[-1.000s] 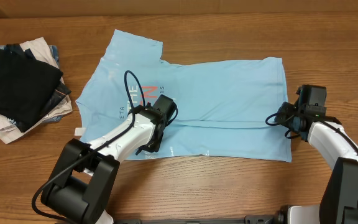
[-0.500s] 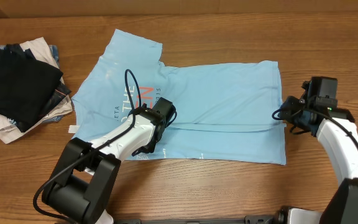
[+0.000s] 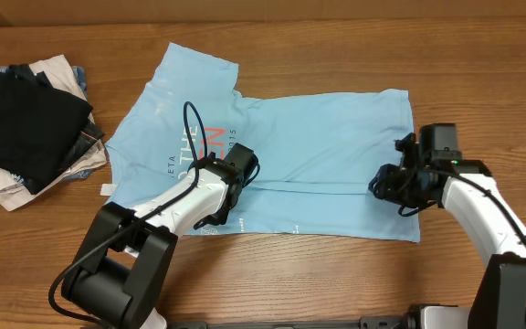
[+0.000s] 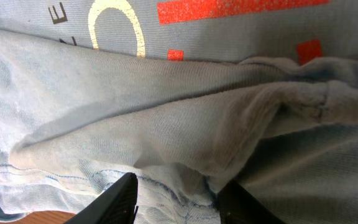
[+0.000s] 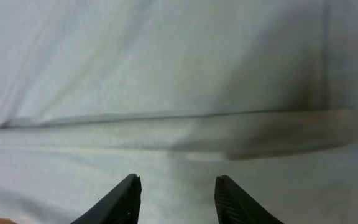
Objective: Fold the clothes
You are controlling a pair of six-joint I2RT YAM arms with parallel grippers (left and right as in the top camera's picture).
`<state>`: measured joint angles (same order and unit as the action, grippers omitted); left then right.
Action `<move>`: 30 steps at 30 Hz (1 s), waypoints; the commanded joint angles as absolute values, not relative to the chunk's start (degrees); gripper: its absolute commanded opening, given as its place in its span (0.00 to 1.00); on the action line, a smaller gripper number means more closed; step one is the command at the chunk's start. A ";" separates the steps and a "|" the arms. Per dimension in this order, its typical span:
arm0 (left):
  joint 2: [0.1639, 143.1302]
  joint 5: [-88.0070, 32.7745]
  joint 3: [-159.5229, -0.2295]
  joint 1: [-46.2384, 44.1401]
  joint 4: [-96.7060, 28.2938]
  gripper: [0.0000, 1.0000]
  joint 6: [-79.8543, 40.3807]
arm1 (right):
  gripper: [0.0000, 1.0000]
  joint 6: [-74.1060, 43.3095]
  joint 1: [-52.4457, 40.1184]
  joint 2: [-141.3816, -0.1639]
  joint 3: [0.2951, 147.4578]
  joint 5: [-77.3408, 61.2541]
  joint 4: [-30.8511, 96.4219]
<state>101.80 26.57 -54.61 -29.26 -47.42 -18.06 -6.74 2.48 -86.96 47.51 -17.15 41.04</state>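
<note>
Soft knit sky-blue T-shirt (image 3: 327, 128) lies mid-way across the table (image 3: 482, 55), its near edge doubled in a long fold. Left gripper (image 4: 176, 190) has its jaws apart over rumpled cloth; right gripper (image 5: 176, 186), also apart, has moved inward over the hem.

A robotics lab bench: two robot arms (image 3: 176, 196) at a wooden table (image 3: 336, 274).

The overhead camera looks down at a slant on the table (image 3: 336, 274). Both wrist cameras hang close over the T-shirt (image 3: 327, 128), the left at its lettering, the right over plain cloth nearer the table's right edge; overhead covers both patches.
</note>
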 commanded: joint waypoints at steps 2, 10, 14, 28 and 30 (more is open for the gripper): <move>104.49 25.41 -52.29 -28.84 -47.92 0.46 -18.92 | 0.42 -5.52 2.09 -88.95 45.71 -17.69 40.42; 104.49 25.45 -52.29 -28.84 -47.53 0.46 -18.90 | 0.42 -5.52 1.87 -89.82 42.09 -17.43 35.94; 104.49 25.43 -52.29 -28.84 -47.46 0.46 -18.90 | 0.43 -5.56 1.87 -89.82 40.77 -17.43 29.34; 104.49 25.43 -52.29 -28.84 -47.81 0.47 -18.90 | 0.51 -5.96 1.89 -89.82 40.56 -8.97 18.26; 104.49 25.43 -52.29 -28.84 -47.81 0.47 -18.90 | 0.53 -5.96 1.89 -89.82 40.56 -7.90 18.24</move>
<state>101.80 26.61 -54.61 -29.26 -47.40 -18.06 -5.98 2.15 -89.54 41.12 -11.11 18.72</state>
